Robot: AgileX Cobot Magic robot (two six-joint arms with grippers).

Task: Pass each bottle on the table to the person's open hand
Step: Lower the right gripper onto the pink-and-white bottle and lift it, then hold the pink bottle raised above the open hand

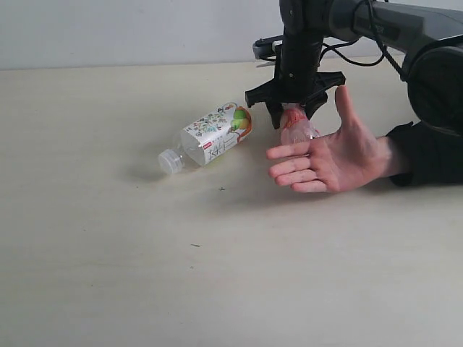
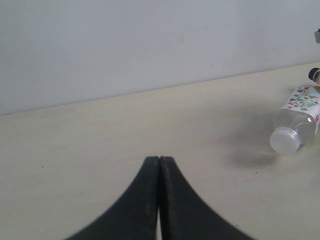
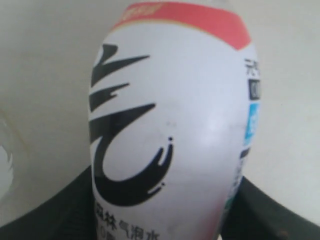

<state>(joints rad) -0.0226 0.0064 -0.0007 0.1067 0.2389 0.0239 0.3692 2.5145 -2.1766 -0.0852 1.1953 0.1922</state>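
My right gripper is shut on the pink-labelled bottle, holding it just above the fingers of the person's open hand, which is held on its side, thumb up. In the right wrist view this bottle fills the frame, white with a black brush mark and a pink band, and a black finger shows on each side. The floral bottle with orange lies on its side left of the hand, white cap toward the front. My left gripper is shut and empty, well apart from the floral bottle.
The right arm and its cables reach in from the upper right, over the person's black sleeve. A pale wall runs along the table's far edge. Bare tabletop spreads to the left and front.
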